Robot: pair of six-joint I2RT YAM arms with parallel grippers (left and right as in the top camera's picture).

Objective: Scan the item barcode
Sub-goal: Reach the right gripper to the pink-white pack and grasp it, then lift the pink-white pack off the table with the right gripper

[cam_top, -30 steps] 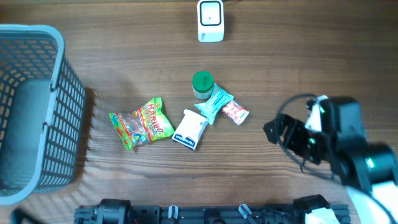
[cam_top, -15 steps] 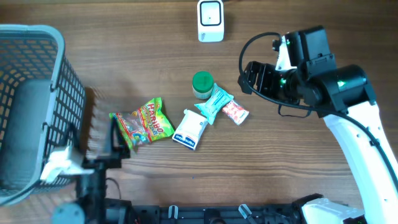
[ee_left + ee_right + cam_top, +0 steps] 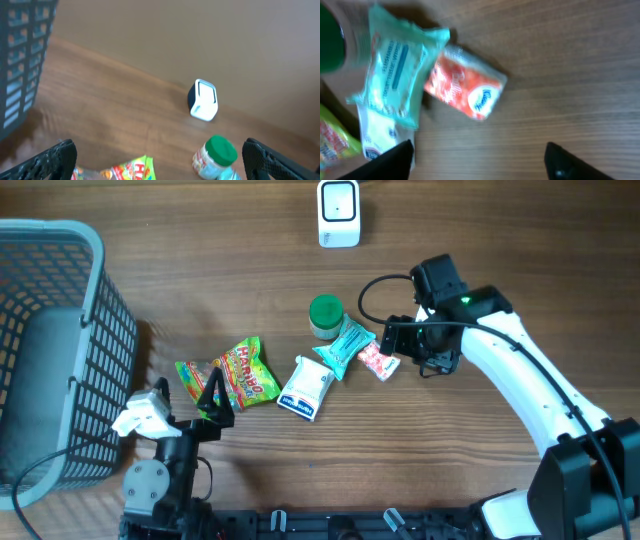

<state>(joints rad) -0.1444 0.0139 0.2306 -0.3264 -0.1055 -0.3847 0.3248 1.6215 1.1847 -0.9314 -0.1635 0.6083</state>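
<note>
Red packet (image 3: 378, 361) lies just right of centre in the overhead view, tucked against the teal pouch (image 3: 345, 346). The right gripper (image 3: 477, 157) hovers over it, jaws apart and empty. An off-centre close could pinch the pouch too, or skid the flat packet away.

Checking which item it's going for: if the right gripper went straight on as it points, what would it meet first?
Most likely the red and white packet: it lies centred ahead of the open right gripper, with the teal packet off to one side. Depth is unclear.
</note>
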